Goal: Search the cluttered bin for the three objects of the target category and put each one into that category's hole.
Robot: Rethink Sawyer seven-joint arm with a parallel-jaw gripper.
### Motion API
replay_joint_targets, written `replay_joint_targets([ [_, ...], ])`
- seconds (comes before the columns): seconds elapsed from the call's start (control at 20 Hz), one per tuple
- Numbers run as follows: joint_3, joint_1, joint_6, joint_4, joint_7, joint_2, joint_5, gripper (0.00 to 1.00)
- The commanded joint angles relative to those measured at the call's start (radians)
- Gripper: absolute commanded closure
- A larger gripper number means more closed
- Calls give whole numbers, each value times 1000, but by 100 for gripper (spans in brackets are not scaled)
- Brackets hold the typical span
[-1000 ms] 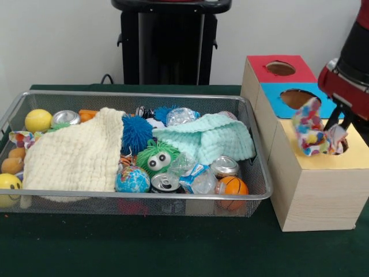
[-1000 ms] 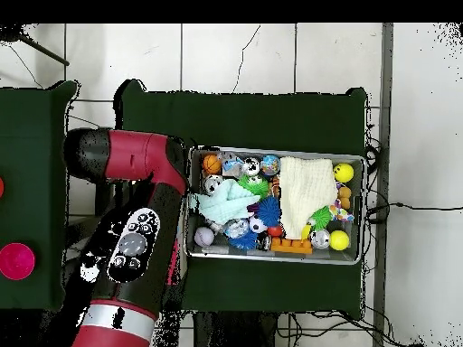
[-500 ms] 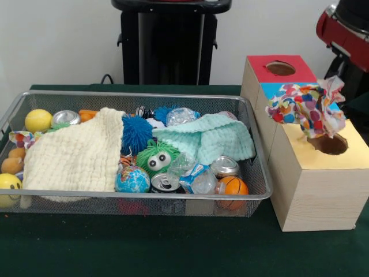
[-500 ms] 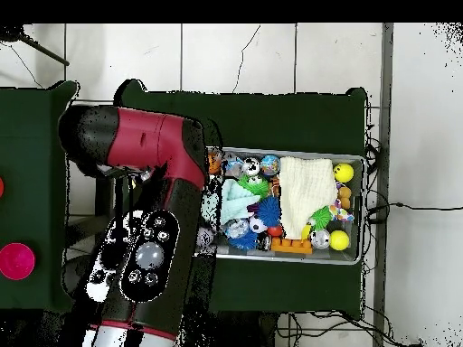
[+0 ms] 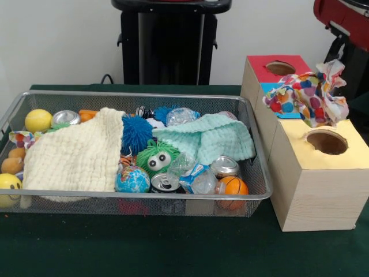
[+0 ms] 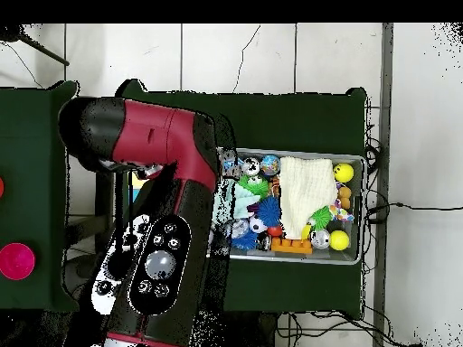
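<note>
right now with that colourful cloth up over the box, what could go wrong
The multicoloured cloth hangs bunched above the blue section rather than over the yellow hole, so a release here might drape it across the box top or the wrong opening. Its loose folds look wider than the hole and may snag on the rim. The pincer is hidden behind the cloth, so how securely it holds is unclear.

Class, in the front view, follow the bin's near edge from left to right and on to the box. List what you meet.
Smiley ball → cream cloth → globe ball → can → basketball → yellow hole.
</note>
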Motion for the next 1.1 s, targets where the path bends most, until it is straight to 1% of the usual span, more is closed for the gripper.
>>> replay_joint_targets([
  [0.05,85,-9,-33,63,81,21,-36,100],
  [0.1,87,-9,-31,63,86,22,-32,100],
  [0.15,86,-8,-29,60,91,24,-33,0],
  [0.45,78,7,-39,65,118,26,-33,0],
  [0.7,65,26,-74,90,140,22,-39,0],
  [0.8,71,21,-57,93,137,20,-33,0],
  [0.95,67,17,-35,80,147,17,-28,0],
  [1.05,61,4,-14,49,123,22,-41,0],
  [1.1,65,-14,-7,31,98,30,-47,0],
])
